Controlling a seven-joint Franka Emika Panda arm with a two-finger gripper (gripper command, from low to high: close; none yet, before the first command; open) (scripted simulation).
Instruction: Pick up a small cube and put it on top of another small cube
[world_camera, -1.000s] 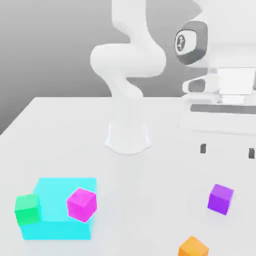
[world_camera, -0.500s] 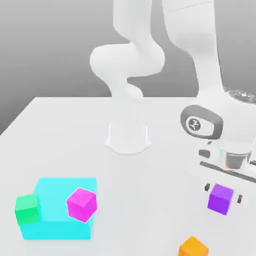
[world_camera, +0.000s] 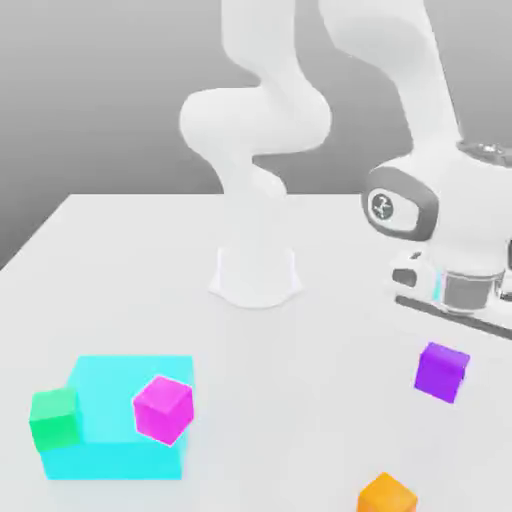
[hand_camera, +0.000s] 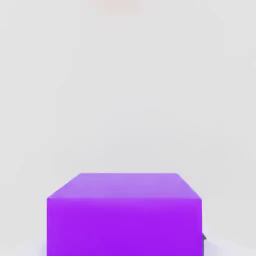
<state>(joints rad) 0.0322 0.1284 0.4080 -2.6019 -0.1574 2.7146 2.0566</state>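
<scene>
A purple cube (world_camera: 441, 372) is held clamped between the jaws (world_camera: 441, 370) above the pale counter (world_camera: 290, 400), near an orange cube (world_camera: 387, 496).

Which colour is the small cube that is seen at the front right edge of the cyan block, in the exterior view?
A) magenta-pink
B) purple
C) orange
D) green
A: the magenta-pink cube is seen over the right part of the cyan block, while the green cube is at its left side.
</scene>
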